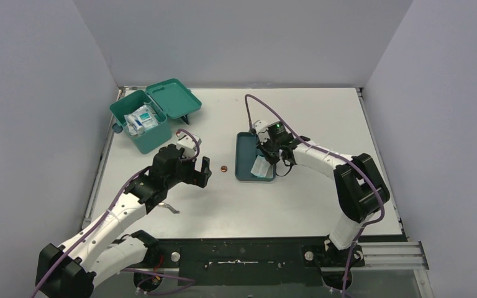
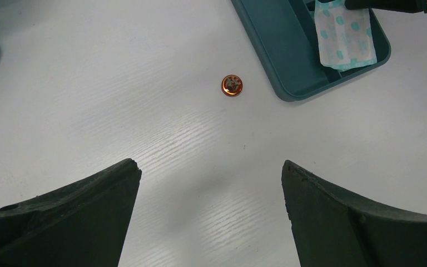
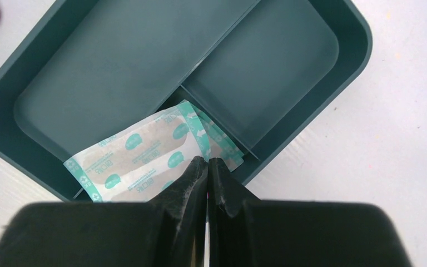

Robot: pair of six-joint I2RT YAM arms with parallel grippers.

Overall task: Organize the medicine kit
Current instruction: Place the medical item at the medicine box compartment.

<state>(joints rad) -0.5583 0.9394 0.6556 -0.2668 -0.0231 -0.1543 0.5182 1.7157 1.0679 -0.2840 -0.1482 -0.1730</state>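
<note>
The medicine kit (image 1: pixel 151 141) stands open at the upper left of the overhead view, lid thrown back, with white and blue packets (image 1: pixel 140 119) already inside. The step in hand looks like laying an item in a tray. The right tool (image 3: pixel 207 164) sits low over the dark divided tray (image 1: pixel 245 155) at the centre of the frame, its jaws pressed together on the near edge of some teal-spotted plaster strips (image 3: pixel 139 156). The left tool (image 2: pixel 209 167) hangs over bare worktop (image 1: pixel 323 124) left of the tray, jaws spread wide and holding nothing.

The next move most likely calls for settling the strips in their tray compartment, without letting the thin wrappers slip, then opening the right jaws to release them.

Only the right wrist view shows the pinch itself, and that the strips lie across a divider while the other compartments are bare. The left wrist view gives the clearest look at a small orange disc (image 2: pixel 232 85) on the worktop, near the tray's corner but apart from it; overhead it is a mere dot. Only the overhead view shows inside the kit.
</note>
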